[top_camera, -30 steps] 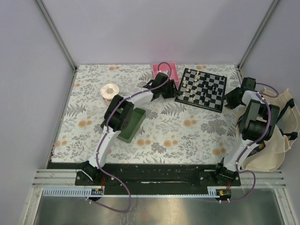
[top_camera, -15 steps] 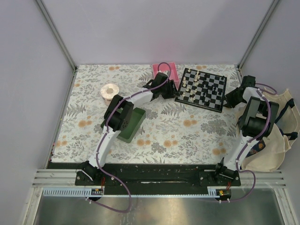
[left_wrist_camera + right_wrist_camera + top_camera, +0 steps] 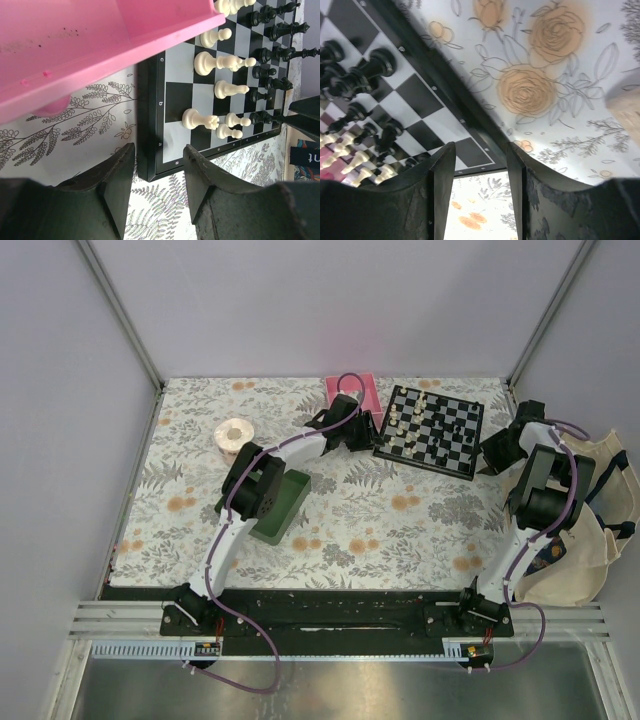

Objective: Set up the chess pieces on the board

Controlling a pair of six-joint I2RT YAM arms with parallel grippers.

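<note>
The board [image 3: 425, 466] lies at the back right of the table, turned slightly. Cream-white chess pieces [image 3: 404, 424] stand along its left side and black ones [image 3: 463, 429] along its right. My left gripper [image 3: 374, 437] is at the board's near left corner. In the left wrist view it [image 3: 159, 167] is open, with the board's corner [image 3: 150, 165] showing in the gap just beyond the fingertips and untouched. My right gripper [image 3: 488, 452] is at the near right corner. It [image 3: 480, 162] is open too, with the board's rim [image 3: 475, 135] in the gap.
A pink box [image 3: 352, 388] sits behind the left wrist, right against the board's left side [image 3: 75, 45]. A green tray [image 3: 283, 505] lies under the left arm, and a roll of tape [image 3: 236, 435] sits at the back left. A cream cloth bag [image 3: 590, 530] hangs off the table's right edge.
The right arm's elbow and wrist have shifted a little toward the back. The left arm, the board and the pieces have stayed put.
</note>
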